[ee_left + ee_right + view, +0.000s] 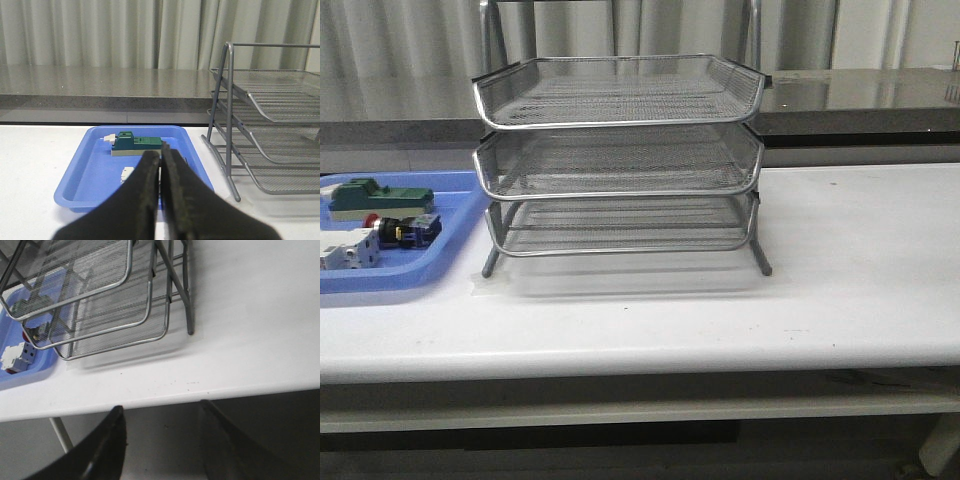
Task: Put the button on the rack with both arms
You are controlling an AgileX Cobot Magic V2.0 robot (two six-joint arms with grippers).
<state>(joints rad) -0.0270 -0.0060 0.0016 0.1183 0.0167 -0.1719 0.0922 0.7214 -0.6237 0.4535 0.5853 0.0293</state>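
The button [406, 231], black-bodied with a red head, lies in the blue tray [440, 262] at the table's left. In the right wrist view the button [31, 333] shows dimly through the mesh. The rack [620, 160], three silver mesh tiers, stands mid-table with nothing on it. Neither arm shows in the front view. My left gripper [161, 154] is shut with nothing in it, on the near side of the tray, and its fingers hide the button. My right gripper [161, 410] is open and empty, off the table's front edge and higher than the top.
A green block [375, 196] and a white boxy breaker [345, 250] share the blue tray with the button. A grey counter [860, 100] and curtains run behind the table. The rack's legs [189, 320] stand near the right gripper's side.
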